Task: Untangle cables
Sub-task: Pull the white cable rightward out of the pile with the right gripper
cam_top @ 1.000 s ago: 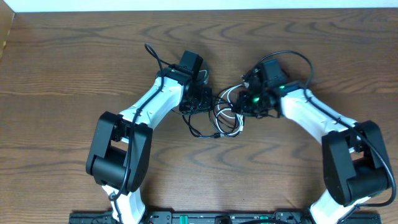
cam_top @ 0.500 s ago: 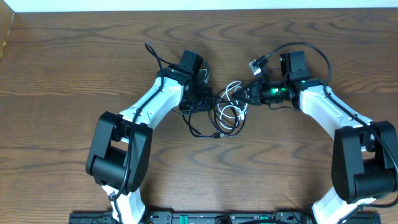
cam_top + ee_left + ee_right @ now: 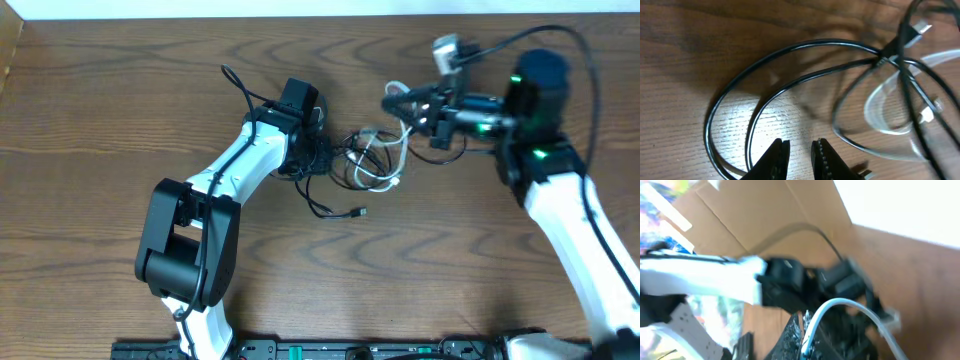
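Overhead, right gripper [image 3: 397,102] pinching white cable [image 3: 380,184]

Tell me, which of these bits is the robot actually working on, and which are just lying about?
Part of the job: white cable, black cables, right gripper, left gripper.
Just there: cardboard box, wooden table.

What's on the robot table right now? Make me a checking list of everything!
surface: brown wooden table.
job's things: white cable and black cables looped together mid-table; one black plug end lies loose.
clutter: nothing seen.
grippers: right gripper shut on the white cable; left gripper fingers nearly together beside a black loop, grip unclear.
cables: thick black arm wires arch off both arms.
surroundings: cardboard box beyond the table, blurred.
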